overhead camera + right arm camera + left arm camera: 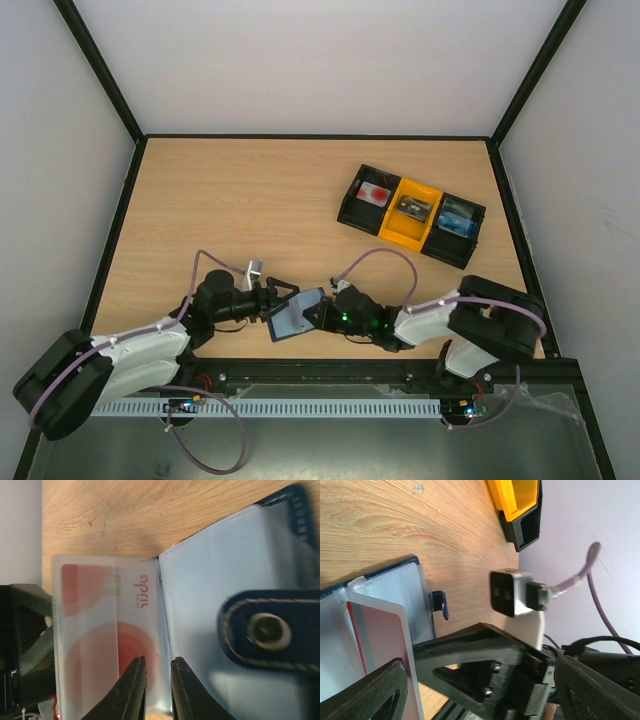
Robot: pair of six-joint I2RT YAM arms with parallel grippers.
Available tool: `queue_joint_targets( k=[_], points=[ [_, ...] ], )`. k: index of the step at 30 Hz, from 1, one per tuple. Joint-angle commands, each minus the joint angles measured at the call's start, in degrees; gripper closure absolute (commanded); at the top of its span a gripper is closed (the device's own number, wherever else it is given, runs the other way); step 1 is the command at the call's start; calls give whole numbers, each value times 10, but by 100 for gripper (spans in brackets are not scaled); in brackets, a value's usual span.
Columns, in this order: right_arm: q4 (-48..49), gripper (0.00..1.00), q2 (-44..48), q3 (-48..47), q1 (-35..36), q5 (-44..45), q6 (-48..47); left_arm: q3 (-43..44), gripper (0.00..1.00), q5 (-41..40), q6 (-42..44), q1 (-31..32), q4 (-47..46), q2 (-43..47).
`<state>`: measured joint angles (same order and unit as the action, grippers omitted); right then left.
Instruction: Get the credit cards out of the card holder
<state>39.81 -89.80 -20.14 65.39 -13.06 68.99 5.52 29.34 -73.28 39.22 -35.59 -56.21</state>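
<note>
Bright even light, blurry wrist close-ups.

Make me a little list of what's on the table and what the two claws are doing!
card holder: open, between both claws
pocketed card: pinkish-white with red, inside a clear pocket
left claw: open wide beside the holder
right claw: jaws nearly together over the pocket's edge, grip unclear
tray: black-and-yellow, three compartments, far right
tray card: pale with a red spot, left compartment
</note>
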Motion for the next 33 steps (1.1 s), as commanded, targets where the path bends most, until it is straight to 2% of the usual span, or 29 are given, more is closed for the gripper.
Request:
queue_joint_targets(
  k=[1,10,14,17,19,24,30,33],
  points=[
    [-104,83,86,34,4,65,-16,11,19,7,11,3,-45,-32],
    [-257,74,283,60,4,146,-25,53,21,30,24,20,-91,-122],
    [-286,72,338,64,4,154,-25,65,22,22,46,30,-91,-152],
    [-289,71,364,62,4,147,-24,54,24,30,32,32,-137,-172],
    [-290,71,374,63,4,148,-24,51,25,29,31,33,-141,-176],
    [-272,71,365,64,4,125,-35,55,26,4,56,32,-78,-172],
    [-258,73,339,52,4,100,-49,35,42,-42,57,29,-31,-140],
    [-249,73,328,44,4,88,-56,28,44,-61,67,23,-2,-125]
  ],
)
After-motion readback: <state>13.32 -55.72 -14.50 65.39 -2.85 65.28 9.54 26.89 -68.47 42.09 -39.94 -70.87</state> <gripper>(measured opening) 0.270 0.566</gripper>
